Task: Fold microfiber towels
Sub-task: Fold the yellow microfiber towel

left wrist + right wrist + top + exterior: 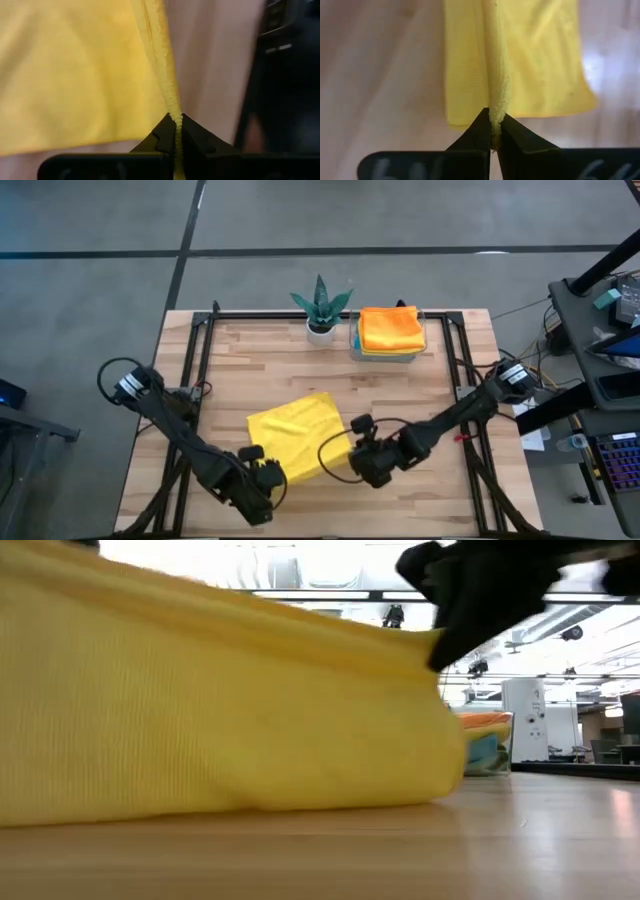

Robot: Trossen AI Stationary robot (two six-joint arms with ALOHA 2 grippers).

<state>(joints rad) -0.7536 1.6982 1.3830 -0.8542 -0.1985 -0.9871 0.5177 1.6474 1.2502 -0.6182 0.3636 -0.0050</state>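
A: Where is the yellow towel (296, 432) now?

B: On the tabletop (420, 395), near the front edge, partly lifted. The left hand (262, 471) is pinched tight on one near corner, and the right hand (360, 452) is clamped on the other.

A: Why both corners?

B: Likely to carry that edge over evenly for the fold.

A: And the rest?

B: The orange towel (390, 328) tops a stack in the tray (386, 356) at the back, beside the plant (321, 308).

no readable text, no labels, no brand marks, no numbers, no signs legible in any view
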